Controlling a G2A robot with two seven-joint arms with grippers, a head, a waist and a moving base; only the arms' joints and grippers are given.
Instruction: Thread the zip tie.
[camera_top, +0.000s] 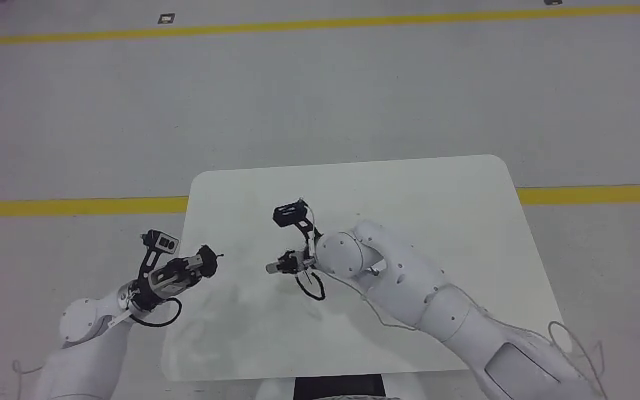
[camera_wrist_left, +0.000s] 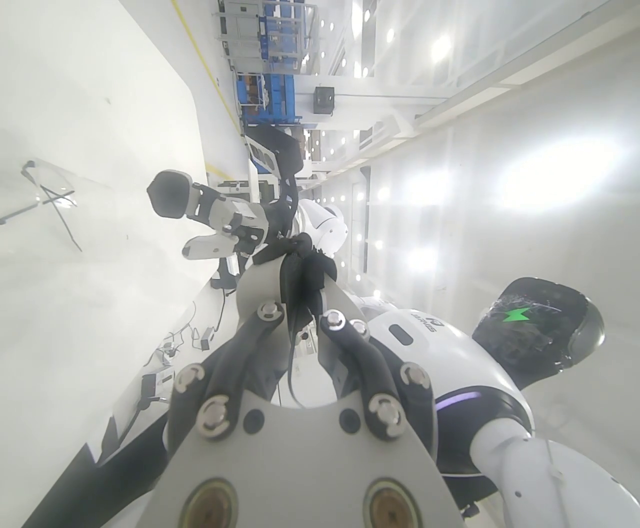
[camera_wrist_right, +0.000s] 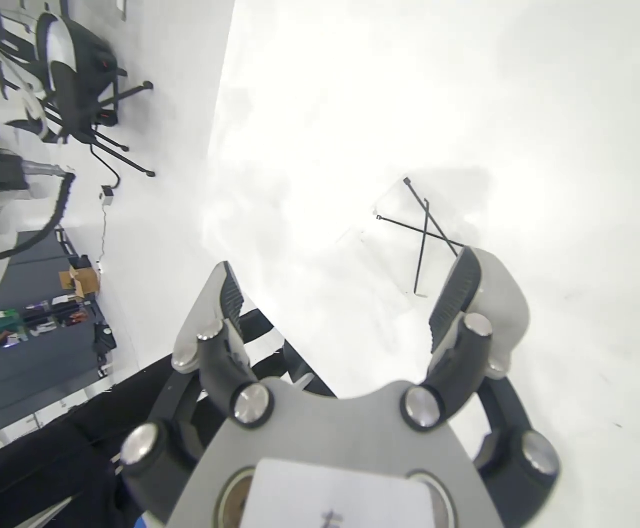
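Three black zip ties (camera_wrist_right: 425, 230) lie crossed on a clear sheet (camera_wrist_right: 357, 232) on the white table (camera_top: 420, 200). My right gripper (camera_wrist_right: 347, 272) hovers open just short of them, one pad close to their ends. The left wrist view shows the same ties (camera_wrist_left: 56, 202) on the table, and the right gripper (camera_wrist_left: 180, 220) open beside them. My left gripper (camera_wrist_left: 300, 260) is over the table's left edge (camera_top: 208, 261), raised. Its fingers are shut on a thin black zip tie (camera_wrist_left: 291, 350) that trails back between them.
The table's left edge (camera_top: 192, 230) runs under the left gripper. A black cable loop (camera_top: 312, 286) hangs at the right wrist. An office chair (camera_wrist_right: 75, 75) stands on the floor beyond the table. The far half of the table is bare.
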